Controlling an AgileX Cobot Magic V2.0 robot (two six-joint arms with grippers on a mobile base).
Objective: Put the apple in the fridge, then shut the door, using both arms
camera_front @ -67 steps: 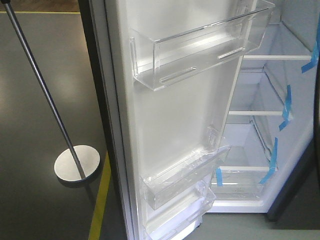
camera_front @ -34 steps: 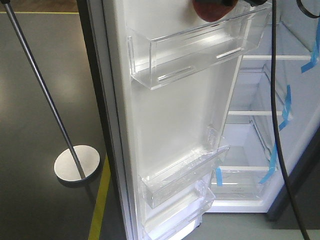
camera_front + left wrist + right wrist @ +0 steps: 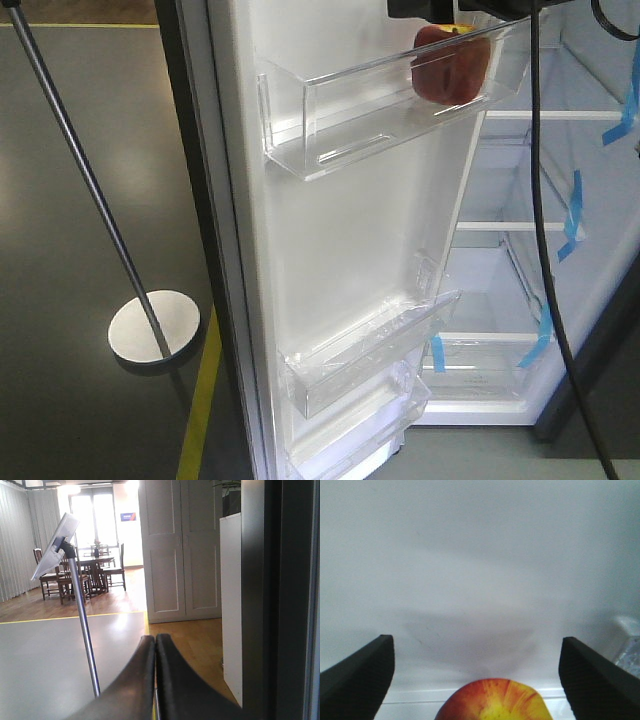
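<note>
Down from the top edge of the front view, where it hung half a second ago, the apple [image 3: 450,65] has dropped into the top bin [image 3: 330,120] on the inside of the open door [image 3: 350,250]. A second ago neither arm nor fruit was in sight. It now sits at the bin's right end, the end nearest the fridge [image 3: 530,300], with its crown poking above the clear rim. I can't tell whether it has settled flat on the bin floor.

The right gripper [image 3: 476,642] has let go. Its jaws stand wide apart over the apple [image 3: 492,700], touching nothing. The left gripper [image 3: 155,645] is clenched on nothing, fingers pressed together, just beside the door's dark outer edge [image 3: 280,600] and looking out past a pole [image 3: 80,620].

From where I stand, trouble would come from the closing. A black cable [image 3: 540,200] hangs straight down across the fridge opening, and the swinging door could pinch it. The right arm is just above the bin, so a shove before it lifts clear would knock arm against plastic. A hard push could also send the round apple rolling along the long bin.
</note>
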